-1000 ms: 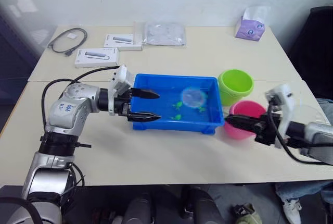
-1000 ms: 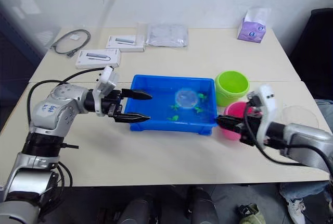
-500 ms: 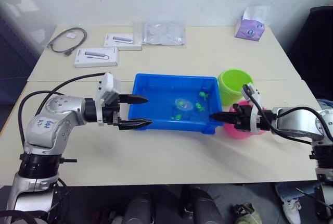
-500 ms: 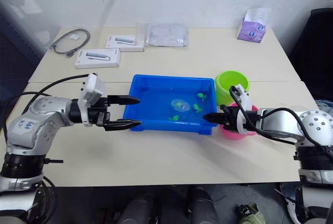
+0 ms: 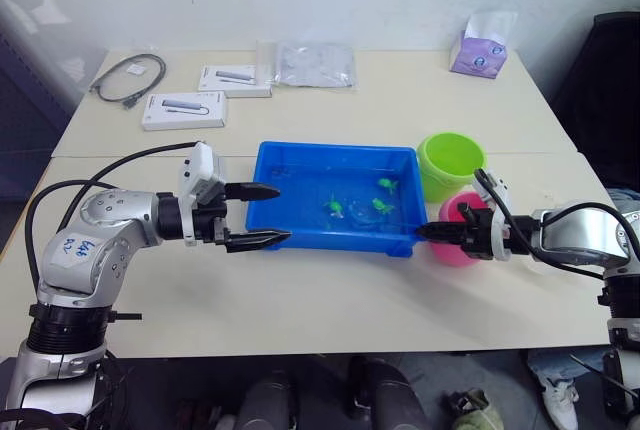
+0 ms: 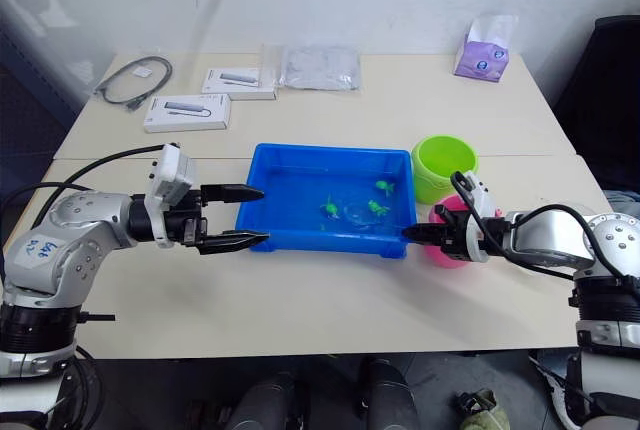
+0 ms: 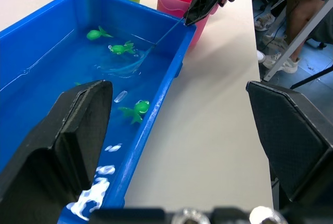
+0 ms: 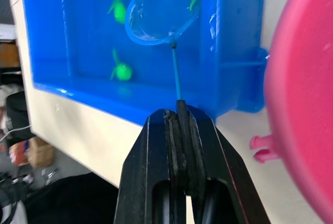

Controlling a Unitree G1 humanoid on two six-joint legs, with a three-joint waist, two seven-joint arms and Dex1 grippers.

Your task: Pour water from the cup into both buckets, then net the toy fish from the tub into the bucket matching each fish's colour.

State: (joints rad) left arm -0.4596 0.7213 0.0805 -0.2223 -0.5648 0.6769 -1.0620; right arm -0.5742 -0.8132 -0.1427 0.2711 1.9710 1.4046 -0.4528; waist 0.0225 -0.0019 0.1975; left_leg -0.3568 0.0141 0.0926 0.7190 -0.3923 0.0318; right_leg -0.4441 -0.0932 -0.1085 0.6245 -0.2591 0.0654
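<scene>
1. Blue tub (image 5: pixel 335 240) sits between the two grippers in the eye views. The right gripper (image 5: pixel 428 233) is clamped on the net (image 8: pixel 156 26) handle, the hoop dipped among green toy fish (image 5: pixel 381 205). This looks like the netting step.
2. Left wrist view: the left gripper (image 7: pixel 177 125) is spread wide and empty, its fingers (image 7: pixel 67 130) at the tub's near end, touching nothing.
3. Right wrist view: the hoop lies just ahead of the pinched fingertips, a fish at its rim, the pink bucket (image 8: pixel 304 94) beside them. Next, I judge, scoop one green fish and carry it to the green bucket (image 5: pixel 452 162).
</scene>
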